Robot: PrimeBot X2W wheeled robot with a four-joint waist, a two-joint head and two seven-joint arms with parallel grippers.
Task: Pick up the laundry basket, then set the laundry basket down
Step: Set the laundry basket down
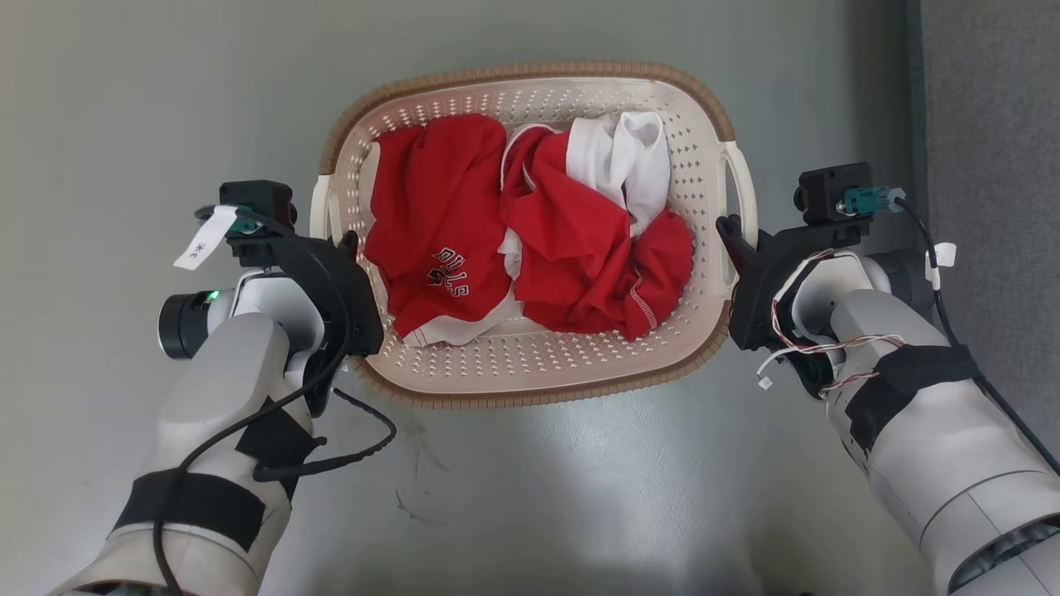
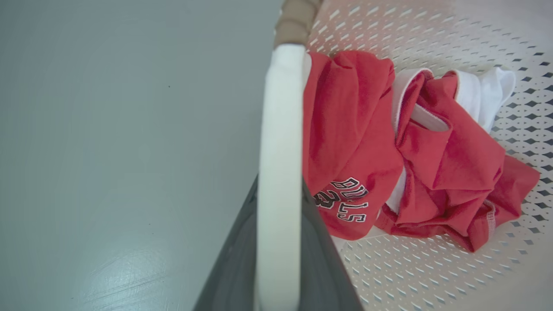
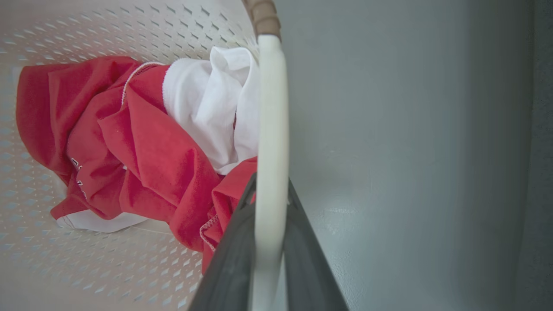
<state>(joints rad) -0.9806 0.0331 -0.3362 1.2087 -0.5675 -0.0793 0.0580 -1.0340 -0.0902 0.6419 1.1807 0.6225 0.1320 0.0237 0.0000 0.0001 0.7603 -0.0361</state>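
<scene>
Head view straight down, wrist views close, sharing the laundry basket (image 1: 530, 364)

Perforated plastic laundry basket (image 1: 530, 358), soft red cloth (image 1: 439, 207), glossy floor (image 1: 580, 497)

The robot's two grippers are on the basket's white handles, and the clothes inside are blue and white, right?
Not quite. The clothes in the laundry basket are red and white, not blue and white; the head view shows it. The left gripper and right gripper are on its white handles.
</scene>
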